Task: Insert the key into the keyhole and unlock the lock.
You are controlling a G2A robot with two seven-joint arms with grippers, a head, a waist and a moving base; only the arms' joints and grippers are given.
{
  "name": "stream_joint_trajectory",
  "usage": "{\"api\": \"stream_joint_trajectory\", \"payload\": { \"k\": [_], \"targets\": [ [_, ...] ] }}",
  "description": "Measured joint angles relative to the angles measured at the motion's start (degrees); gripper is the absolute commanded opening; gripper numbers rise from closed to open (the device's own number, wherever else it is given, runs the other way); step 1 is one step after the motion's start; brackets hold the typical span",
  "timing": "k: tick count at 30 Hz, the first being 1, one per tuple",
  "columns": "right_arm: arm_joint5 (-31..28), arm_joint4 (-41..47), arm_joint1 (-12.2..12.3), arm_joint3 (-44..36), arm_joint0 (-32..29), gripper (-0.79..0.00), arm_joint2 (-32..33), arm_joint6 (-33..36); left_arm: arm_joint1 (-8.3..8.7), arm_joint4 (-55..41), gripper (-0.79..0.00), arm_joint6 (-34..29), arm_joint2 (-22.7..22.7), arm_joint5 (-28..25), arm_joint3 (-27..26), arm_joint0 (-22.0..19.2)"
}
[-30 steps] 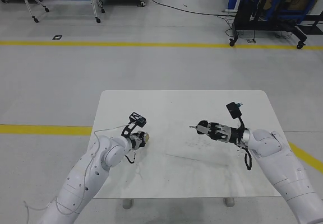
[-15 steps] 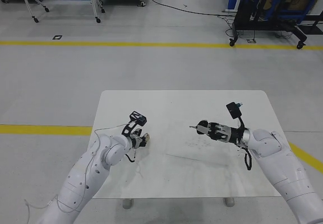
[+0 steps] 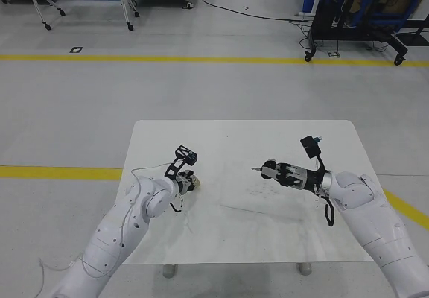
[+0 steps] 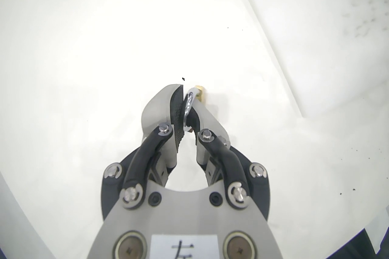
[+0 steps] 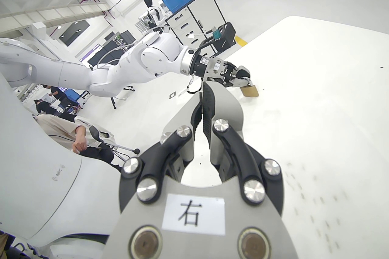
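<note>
- The left gripper (image 4: 187, 96) is closed down tight on the lock (image 4: 200, 89), with the silver shackle pinched between its black pads (image 4: 176, 108). A corner of the brass body pokes out just past the fingertips.
- In the right wrist view the left gripper (image 5: 241, 78) is low over the table (image 5: 319, 66). The lock (image 5: 250, 91) hangs from it by the shackle, brass body down. Whether the body touches the table or sits just above it cannot be told.
- From the top view, the lock (image 3: 194, 181) is on the left half of the white table (image 3: 237, 138), about mid-depth, at the tip of the left gripper (image 3: 188, 181).
- The right gripper (image 5: 204, 99) has its fingers pressed together, with only a thin dark sliver showing between the pads. This is the key (image 5: 201, 97), seen edge-on.
- In the top view the right gripper (image 3: 265, 170) is above the table right of centre, level with the lock. The key (image 3: 255, 169) sticks out of its tip as a small grey stub pointing toward the lock.
- Key and lock are well apart, with bare table between the two grippers, so the key is not in the keyhole.
</note>
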Motion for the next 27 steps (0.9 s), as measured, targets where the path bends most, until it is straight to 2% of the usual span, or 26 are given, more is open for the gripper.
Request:
{"api": "stream_joint_trajectory", "payload": {
  "k": [11,16,25,27],
  "targets": [
    [0.0,0.0,0.0,0.0,0.0,-0.785,0.0,0.0,-0.10,-1.5,-0.785,1.2,-1.3,-1.4,0.9,0.1],
    [0.0,0.0,0.0,0.0,0.0,-0.785,0.0,0.0,0.08,-1.1,-0.785,6.0,-2.4,-2.9,-0.7,0.9],
    [0.0,0.0,0.0,0.0,0.0,-0.785,0.0,0.0,0.06,-1.2,-0.785,6.0,-2.5,-3.0,-0.8,1.0],
    [0.0,0.0,0.0,0.0,0.0,-0.785,0.0,0.0,0.02,-3.5,-0.785,7.6,-3.7,-5.2,-0.4,1.6]
  ]
}}
